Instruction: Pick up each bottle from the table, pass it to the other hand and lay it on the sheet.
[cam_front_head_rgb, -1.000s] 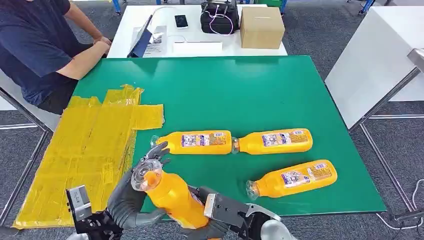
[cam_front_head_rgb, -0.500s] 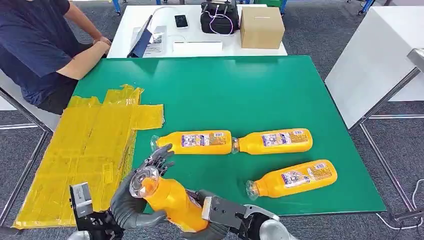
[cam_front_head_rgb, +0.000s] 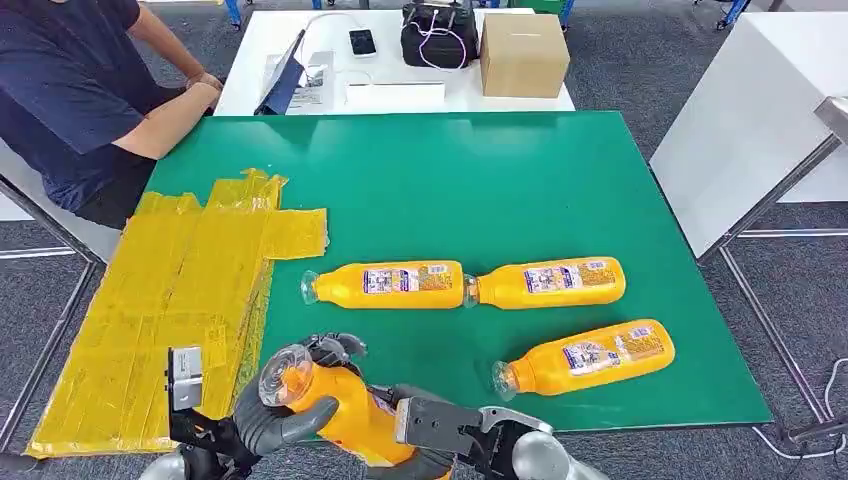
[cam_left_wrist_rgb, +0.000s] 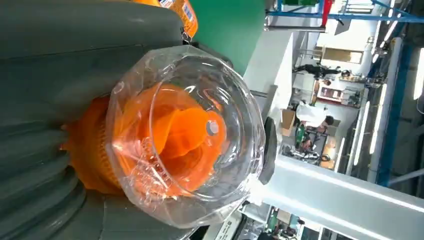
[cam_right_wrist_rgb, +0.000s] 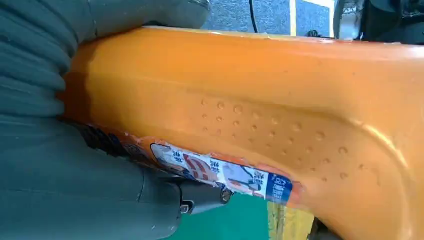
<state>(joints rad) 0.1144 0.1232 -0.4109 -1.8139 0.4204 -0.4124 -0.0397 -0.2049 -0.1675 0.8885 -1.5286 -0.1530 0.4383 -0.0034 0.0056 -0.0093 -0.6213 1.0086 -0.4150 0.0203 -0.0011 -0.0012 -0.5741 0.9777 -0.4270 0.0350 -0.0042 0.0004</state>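
At the near edge of the green tabletop (cam_front_head_rgb: 480, 180), both robot hands are wrapped around one orange bottle (cam_front_head_rgb: 345, 408), which is lifted off the surface and tilted, its clear cap end toward the yellow sheet (cam_front_head_rgb: 170, 300). The left robot hand (cam_front_head_rgb: 290, 405) is clamped around the neck just below the cap, fingers curled over the top; in the left wrist view the clear cap (cam_left_wrist_rgb: 187, 135) sits right against its grey palm. The right robot hand (cam_front_head_rgb: 420, 455) grips the bottle's lower body, though its fingers are mostly hidden beneath, so how firmly it holds is hard to judge. Three more orange bottles lie on their sides on the tabletop: two end to end (cam_front_head_rgb: 390, 284) (cam_front_head_rgb: 550, 281), the third (cam_front_head_rgb: 590, 357) nearer and to the right. A person (cam_front_head_rgb: 70, 90) sits at the far left corner
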